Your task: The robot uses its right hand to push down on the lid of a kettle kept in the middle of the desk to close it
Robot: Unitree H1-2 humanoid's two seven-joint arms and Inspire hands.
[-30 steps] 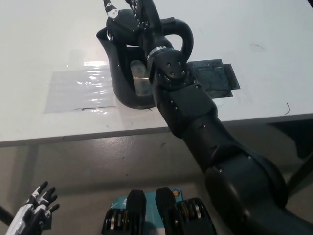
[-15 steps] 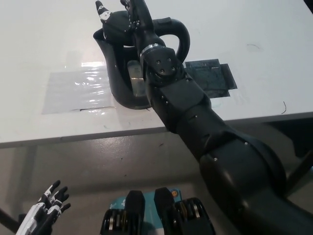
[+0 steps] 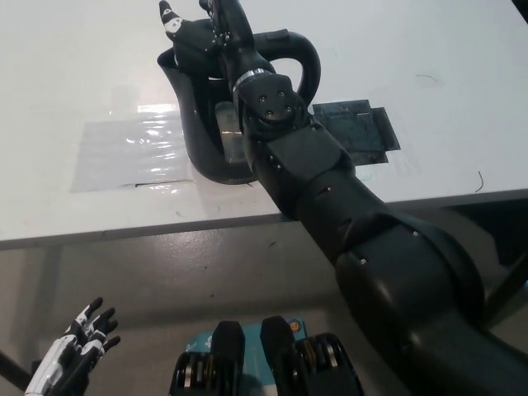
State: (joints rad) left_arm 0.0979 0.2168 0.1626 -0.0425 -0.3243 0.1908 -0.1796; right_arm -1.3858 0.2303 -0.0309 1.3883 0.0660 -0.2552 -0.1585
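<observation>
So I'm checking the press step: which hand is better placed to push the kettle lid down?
The right hand: it is already over the top of the black kettle. The white left hand hangs low, below the desk edge.

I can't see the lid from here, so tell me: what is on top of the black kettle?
The robot's black right hand lies over the top of the black kettle on the white desk. The lid is covered by the hand, so its state cannot be seen.
</observation>
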